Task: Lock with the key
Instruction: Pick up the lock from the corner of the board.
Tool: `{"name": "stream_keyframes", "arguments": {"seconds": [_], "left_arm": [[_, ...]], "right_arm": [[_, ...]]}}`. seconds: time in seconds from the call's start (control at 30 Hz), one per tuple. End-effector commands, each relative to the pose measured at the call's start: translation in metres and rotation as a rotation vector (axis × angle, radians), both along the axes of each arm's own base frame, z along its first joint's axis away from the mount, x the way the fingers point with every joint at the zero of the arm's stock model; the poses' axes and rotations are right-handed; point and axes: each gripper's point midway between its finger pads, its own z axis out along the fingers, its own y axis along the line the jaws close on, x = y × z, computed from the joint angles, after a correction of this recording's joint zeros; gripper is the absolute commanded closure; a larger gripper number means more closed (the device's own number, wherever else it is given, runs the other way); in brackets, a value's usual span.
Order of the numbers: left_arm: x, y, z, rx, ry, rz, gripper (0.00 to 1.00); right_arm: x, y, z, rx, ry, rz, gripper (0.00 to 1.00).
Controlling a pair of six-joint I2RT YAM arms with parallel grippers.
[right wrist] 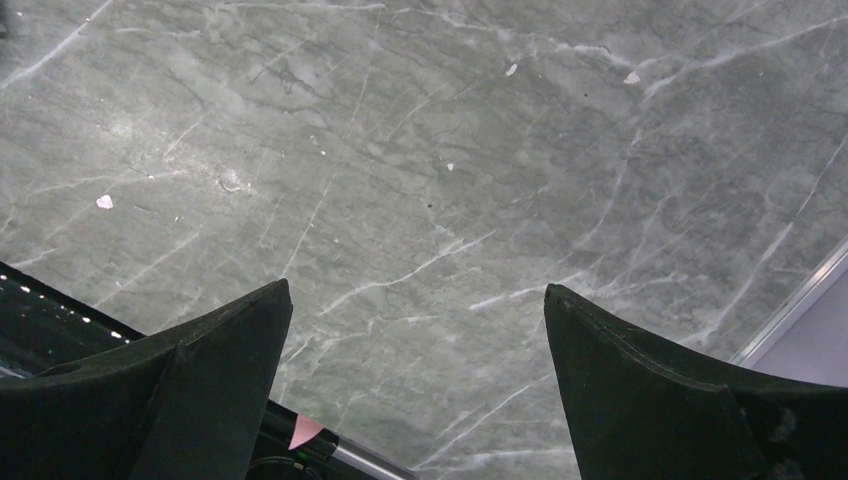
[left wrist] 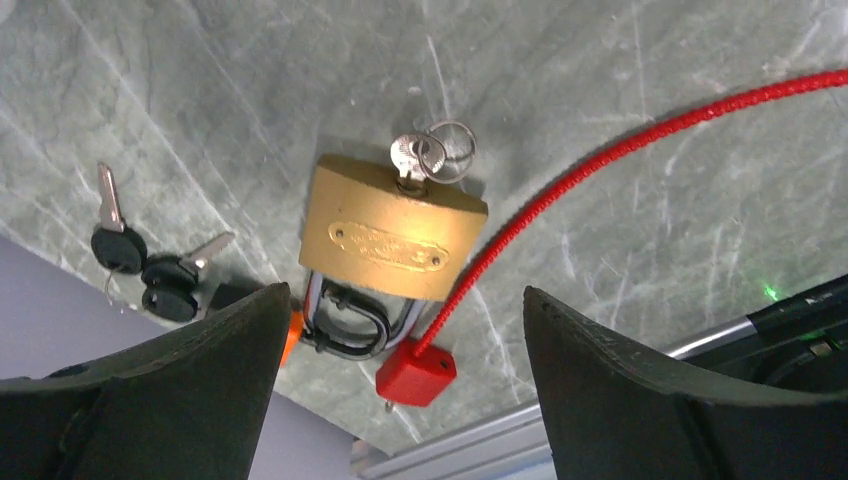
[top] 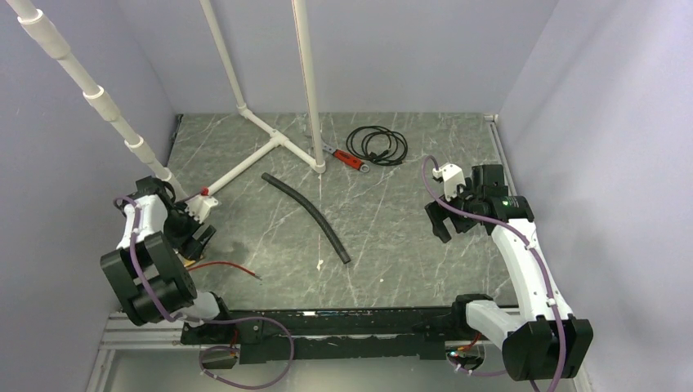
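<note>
A brass padlock (left wrist: pixel 392 235) lies on the marble table, with a silver key (left wrist: pixel 412 158) and its ring in the keyhole. Black loops pass through its shackle (left wrist: pixel 350 320). A red cable (left wrist: pixel 620 150) ends in a red block (left wrist: pixel 416 373) beside the shackle. My left gripper (left wrist: pixel 405 293) is open and hovers above the padlock, empty; in the top view it (top: pixel 198 237) is at the table's left edge and hides the padlock. My right gripper (top: pixel 445 220) is open and empty over bare table at the right, as the right wrist view (right wrist: pixel 415 290) shows.
Two spare black-headed keys (left wrist: pixel 140 260) lie left of the padlock. A black hose (top: pixel 306 215) lies mid-table. A coiled black cable (top: pixel 376 145), a red-handled tool (top: pixel 347 158) and a white pipe frame (top: pixel 274 143) are at the back. The red cable (top: pixel 229 266) trails right.
</note>
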Motion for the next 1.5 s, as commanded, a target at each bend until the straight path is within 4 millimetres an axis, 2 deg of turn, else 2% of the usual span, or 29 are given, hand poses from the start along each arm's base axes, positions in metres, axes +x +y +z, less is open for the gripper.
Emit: {"name": "stream_keyframes", "arguments": {"seconds": [0.0, 0.17, 0.37, 0.57, 0.7, 0.83, 0.93, 1.1, 1.3, 1.47], "left_arm": [[0.019, 0.002, -0.01, -0.032, -0.048, -0.043, 0.1], [0.023, 0.01, -0.026, -0.026, -0.031, -0.067, 0.11], [0.017, 0.019, -0.051, 0.001, 0.019, -0.102, 0.13], [0.014, 0.013, -0.062, -0.051, 0.061, -0.123, 0.2], [0.015, -0.004, -0.053, -0.145, 0.072, -0.122, 0.26], [0.017, -0.022, -0.046, -0.166, 0.067, -0.157, 0.43], [0.022, -0.042, -0.036, -0.174, 0.042, -0.193, 0.49], [0.037, -0.079, -0.018, -0.196, -0.012, -0.242, 0.57], [0.044, -0.118, -0.009, -0.221, -0.027, -0.297, 0.64], [0.051, -0.149, 0.007, -0.258, -0.066, -0.338, 0.66]], "right_arm": [[0.002, -0.002, 0.014, -0.022, -0.047, 0.009, 0.0], [0.0, -0.005, 0.014, -0.037, -0.052, 0.008, 0.0], [-0.001, -0.008, 0.015, -0.053, -0.06, 0.0, 0.0], [-0.003, -0.01, 0.014, -0.066, -0.068, 0.006, 0.0], [-0.002, -0.009, 0.015, -0.065, -0.074, 0.012, 0.0], [-0.002, -0.008, 0.015, -0.056, -0.081, 0.013, 0.0], [0.0, -0.006, 0.016, -0.047, -0.091, 0.009, 0.0], [0.004, -0.004, 0.019, -0.027, -0.1, -0.001, 0.0], [0.008, 0.002, 0.024, 0.012, -0.101, -0.014, 0.0], [0.01, 0.007, 0.03, 0.048, -0.108, -0.029, 0.0]]}}
